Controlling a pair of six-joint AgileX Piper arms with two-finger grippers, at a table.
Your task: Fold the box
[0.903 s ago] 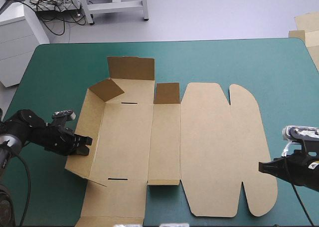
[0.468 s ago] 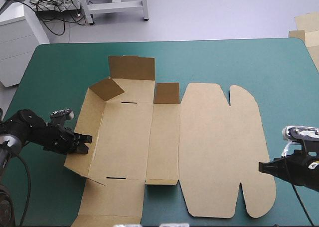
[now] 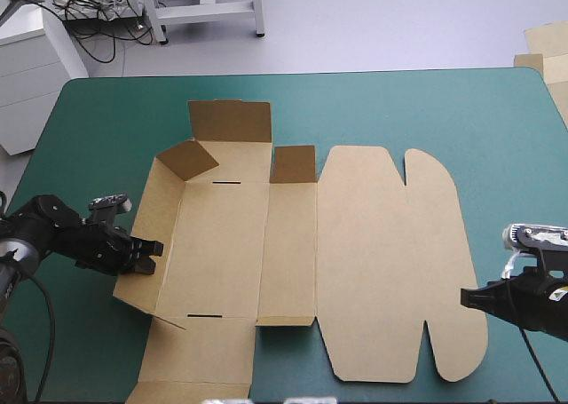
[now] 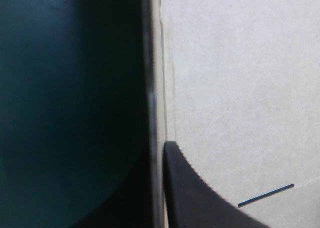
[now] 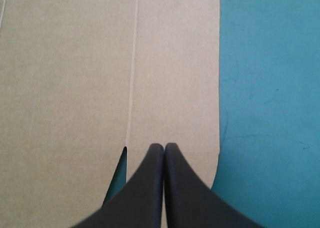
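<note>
Box (image 3: 222,244) wall in left end effector (image 3: 151,255)

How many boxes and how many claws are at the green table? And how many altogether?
Brown box: 1
Black claws: 2 (left claw shut on the box's raised wall, right claw shut)
Total: 3

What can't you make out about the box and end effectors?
High view: the box runs off the bottom edge.
Left wrist view: the raised wall, edge-on, hides its outer face.
Right wrist view: the right end effector covers part of the box; hovering, not touching it.
</note>
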